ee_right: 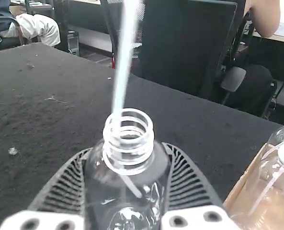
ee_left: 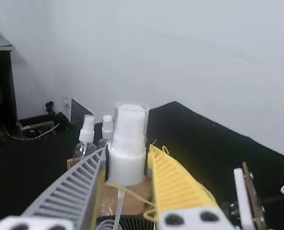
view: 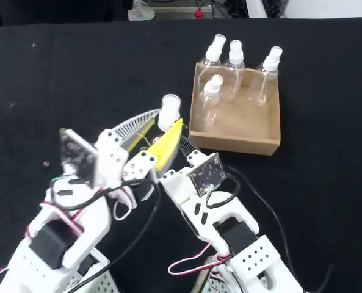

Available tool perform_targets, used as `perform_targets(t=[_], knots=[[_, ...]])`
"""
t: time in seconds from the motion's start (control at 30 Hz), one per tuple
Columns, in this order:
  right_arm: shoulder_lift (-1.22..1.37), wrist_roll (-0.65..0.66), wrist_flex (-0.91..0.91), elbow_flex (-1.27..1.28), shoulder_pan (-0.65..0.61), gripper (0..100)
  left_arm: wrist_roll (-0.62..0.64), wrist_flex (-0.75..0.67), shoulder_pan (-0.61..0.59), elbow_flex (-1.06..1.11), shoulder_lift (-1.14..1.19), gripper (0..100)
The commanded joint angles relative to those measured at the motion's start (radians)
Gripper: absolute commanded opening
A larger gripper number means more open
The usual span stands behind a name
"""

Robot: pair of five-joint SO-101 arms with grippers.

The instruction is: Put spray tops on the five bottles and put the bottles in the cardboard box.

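My left gripper [ee_left: 127, 165] is shut on a white spray top [ee_left: 127, 143], pinched between its grey finger and its yellow finger [ee_left: 173, 184]. The top's thin tube [ee_right: 124, 57] hangs down into the open threaded neck of a clear bottle [ee_right: 128, 143]. My right gripper [ee_right: 128, 172] is shut on that bottle, with ribbed fingers on both sides of its shoulder. From above, the spray top [view: 170, 112] sits beside the cardboard box [view: 229, 140]. The left gripper [view: 168, 124] lies over the right arm [view: 200, 183], hiding the bottle. Several capped bottles [view: 212, 97] stand in the box.
The box sits on a black table [view: 77, 67], with three bottles along its far wall, a fourth nearer at its left side and bare floor at its near right. A box corner [ee_right: 244, 191] and a capped bottle [ee_right: 276, 167] are close beside the held bottle. Both arm bases crowd the table's near edge.
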Motion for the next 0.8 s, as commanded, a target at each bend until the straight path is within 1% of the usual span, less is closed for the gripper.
perform_targets(t=[0.0, 0.07, 0.17, 0.37, 0.57, 0.67, 0.77], knots=[[0.002, -0.002, -0.028, -0.007, 0.02, 1.1, 0.005, 0.002, -0.038, 0.03, 0.0, 7], [0.002, -0.002, -0.028, -0.007, 0.02, 1.1, 0.011, -0.003, -0.045, 0.056, 0.0, 12], [0.002, -0.002, -0.026, -0.007, 0.02, 1.1, 0.063, 0.0, -0.051, 0.065, -0.002, 17], [0.002, -0.002, -0.026, -0.007, 0.023, 1.1, 0.071, 0.008, -0.125, 0.073, -0.049, 17], [0.002, -0.002, -0.025, -0.007, 0.021, 1.1, 0.066, 0.13, -0.153, 0.065, -0.192, 17], [0.008, -0.002, -0.025, -0.007, 0.023, 1.1, 0.066, 0.164, -0.229, 0.102, -0.278, 17], [0.01, -0.002, -0.025, -0.007, 0.021, 1.1, 0.068, 0.129, -0.295, 0.193, -0.345, 17]])
